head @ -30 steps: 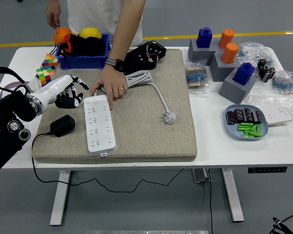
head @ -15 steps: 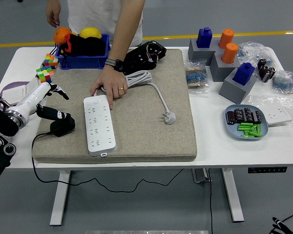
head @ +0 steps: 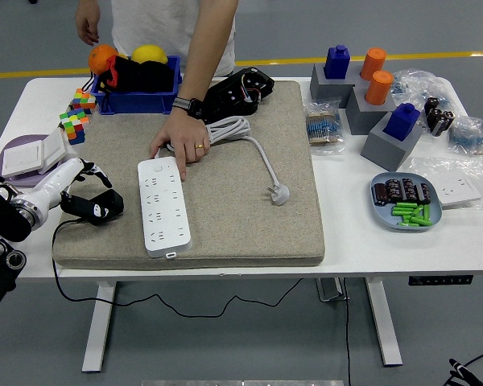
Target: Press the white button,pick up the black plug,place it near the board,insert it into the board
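At the far left of the white worktop (head: 346,241), my left robot hand (head: 80,193) reaches in over the edge of a beige mat (head: 249,217), its fingers curled around the black plug (head: 101,207), which appears to sit on the mat rather than be lifted; I cannot tell how firm the grip is. The plug's black cord (head: 60,265) trails off the near edge. Just to the right lies the white power board (head: 163,205), lengthwise on the mat, its sockets empty. A person's hand (head: 181,141) rests on the board's far end, steadying it. Further right, the board's white cable (head: 258,153) ends in a white plug (head: 280,193). My right robot hand just shows at the bottom right corner of the view. I judge the pick-up to be under way; carrying the plug to the board and inserting it remain.
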You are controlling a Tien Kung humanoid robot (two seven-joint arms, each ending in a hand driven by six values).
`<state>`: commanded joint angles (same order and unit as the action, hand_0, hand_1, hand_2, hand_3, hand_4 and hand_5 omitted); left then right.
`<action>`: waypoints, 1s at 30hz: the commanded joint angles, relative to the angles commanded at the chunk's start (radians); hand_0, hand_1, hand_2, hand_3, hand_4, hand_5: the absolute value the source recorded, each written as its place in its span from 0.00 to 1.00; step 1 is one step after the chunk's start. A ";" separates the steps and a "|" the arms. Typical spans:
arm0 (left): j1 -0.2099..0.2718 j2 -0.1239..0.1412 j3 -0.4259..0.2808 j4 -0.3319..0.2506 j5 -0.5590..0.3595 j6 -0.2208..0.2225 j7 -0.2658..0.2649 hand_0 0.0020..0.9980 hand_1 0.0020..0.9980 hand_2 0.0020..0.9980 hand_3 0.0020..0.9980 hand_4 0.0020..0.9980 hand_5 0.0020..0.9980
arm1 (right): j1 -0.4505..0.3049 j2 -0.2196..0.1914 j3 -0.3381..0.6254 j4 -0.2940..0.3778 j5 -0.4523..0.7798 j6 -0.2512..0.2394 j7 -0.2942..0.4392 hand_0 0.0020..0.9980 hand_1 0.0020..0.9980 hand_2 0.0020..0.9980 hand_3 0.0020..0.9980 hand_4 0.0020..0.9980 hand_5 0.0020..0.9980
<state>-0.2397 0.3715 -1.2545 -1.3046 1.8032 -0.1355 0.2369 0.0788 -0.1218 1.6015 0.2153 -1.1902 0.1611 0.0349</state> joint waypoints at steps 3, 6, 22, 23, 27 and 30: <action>0.000 0.004 0.008 0.014 0.001 0.001 -0.003 0.80 0.83 0.75 0.47 1.00 0.00 | 0.000 -0.002 -0.002 -0.001 0.001 0.000 -0.001 0.83 0.76 0.75 0.74 0.79 0.57; -0.004 0.001 0.006 0.037 0.011 0.004 -0.006 0.80 0.83 0.75 0.47 1.00 0.00 | 0.001 -0.003 -0.004 -0.002 0.001 0.000 -0.001 0.83 0.76 0.75 0.74 0.79 0.57; -0.008 -0.002 0.019 0.096 0.028 0.013 -0.002 0.78 0.80 0.72 0.49 0.97 0.00 | 0.000 -0.008 -0.029 0.001 0.013 0.000 -0.001 0.83 0.76 0.75 0.74 0.79 0.57; -0.009 -0.003 0.022 0.095 0.025 0.015 -0.007 0.78 0.80 0.72 0.49 0.97 0.00 | 0.000 -0.008 -0.028 0.000 0.013 0.000 -0.001 0.83 0.76 0.75 0.74 0.79 0.57; -0.011 -0.004 0.032 0.084 0.020 0.030 -0.033 0.70 0.71 0.63 0.48 0.94 0.00 | -0.001 -0.007 -0.027 0.000 0.011 0.000 -0.001 0.83 0.76 0.75 0.74 0.79 0.57; -0.015 -0.004 0.041 0.077 0.013 0.044 -0.053 0.70 0.71 0.63 0.48 0.94 0.00 | -0.001 -0.007 -0.028 0.001 0.013 -0.001 0.000 0.83 0.76 0.75 0.74 0.79 0.57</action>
<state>-0.2549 0.3674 -1.2136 -1.2275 1.8163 -0.0915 0.1840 0.0783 -0.1286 1.5738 0.2166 -1.1770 0.1604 0.0344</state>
